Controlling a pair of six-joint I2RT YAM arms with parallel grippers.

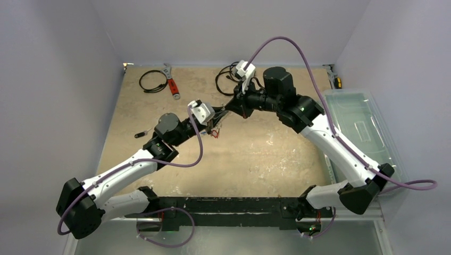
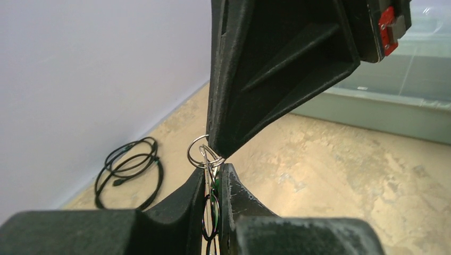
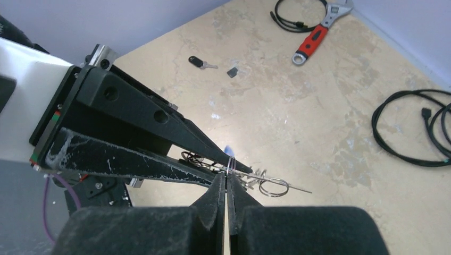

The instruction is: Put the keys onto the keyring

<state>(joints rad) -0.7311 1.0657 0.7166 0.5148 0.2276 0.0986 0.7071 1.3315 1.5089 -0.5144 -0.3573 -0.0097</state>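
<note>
Midair, left pincer (image 2: 213,172) tight on the keys (image 2: 214,187), right pincer (image 3: 227,178) tight on the keyring (image 2: 190,150) just above them.

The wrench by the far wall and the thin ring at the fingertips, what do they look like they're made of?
The wrench: bare silvery metal head, likely steel; glossy red handle, probably a plastic or rubber coating. The thin ring: bright wire that glints, apparently polished metal.
</note>
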